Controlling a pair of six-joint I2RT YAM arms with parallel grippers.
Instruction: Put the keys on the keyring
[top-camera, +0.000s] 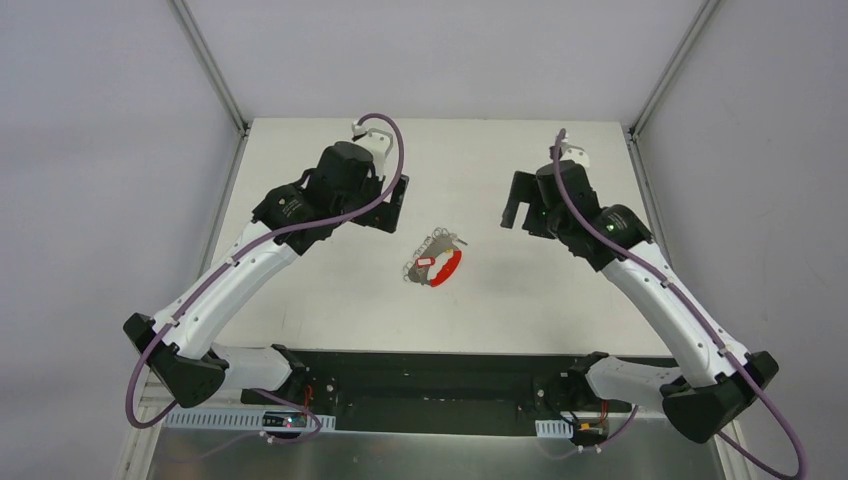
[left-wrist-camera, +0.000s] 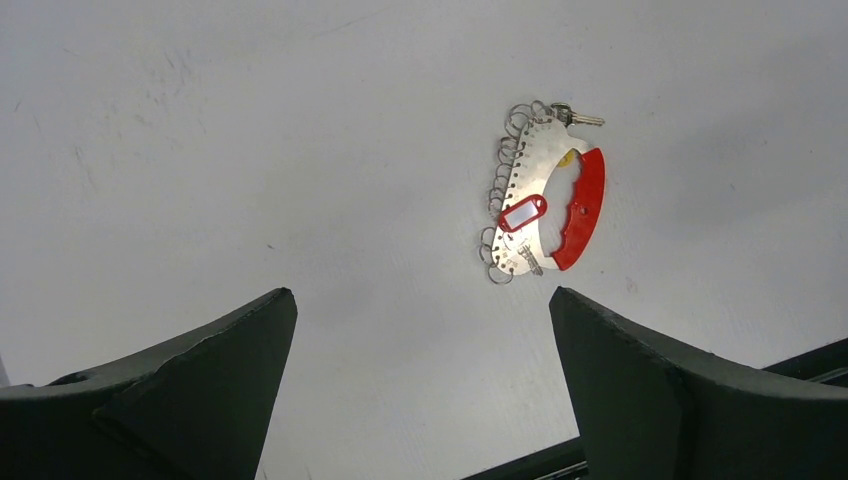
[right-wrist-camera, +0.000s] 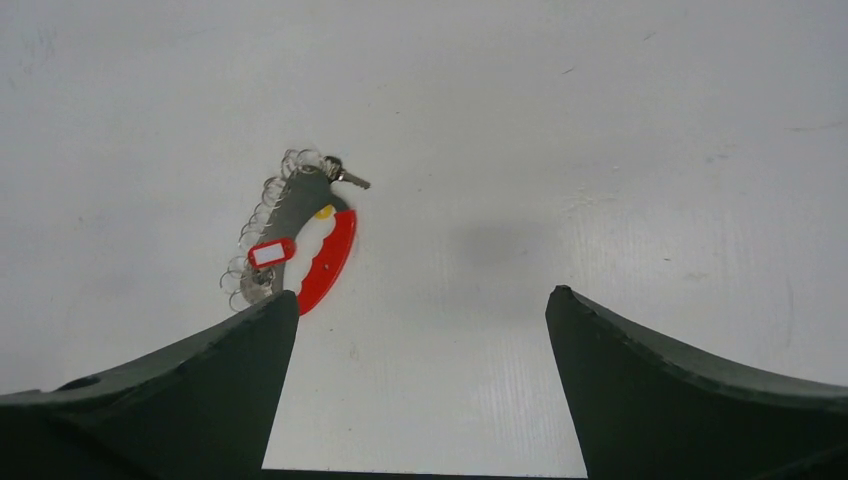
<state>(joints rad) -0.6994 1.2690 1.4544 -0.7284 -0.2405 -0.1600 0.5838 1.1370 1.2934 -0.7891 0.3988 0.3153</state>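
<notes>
My left end effector (top-camera: 388, 206) hangs wide open and empty over the bench (top-camera: 330, 300). The keys (left-wrist-camera: 583, 119) lie to its right and back toward my bases. They sit in one bundle with a silvery ring plate (left-wrist-camera: 535, 170), a red tag (left-wrist-camera: 523, 212) and a red curved loop (left-wrist-camera: 583, 205), mid-bench between both arms. The bundle's long axis runs diagonally, near-left to far-right. The left arm looks slightly nearer. My right end effector (top-camera: 520, 203) is also wide open and empty, with the bundle to its left.

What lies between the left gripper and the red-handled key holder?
Nothing: in the left wrist view only bare white table separates the open left gripper from the key holder. The top view agrees.
</notes>
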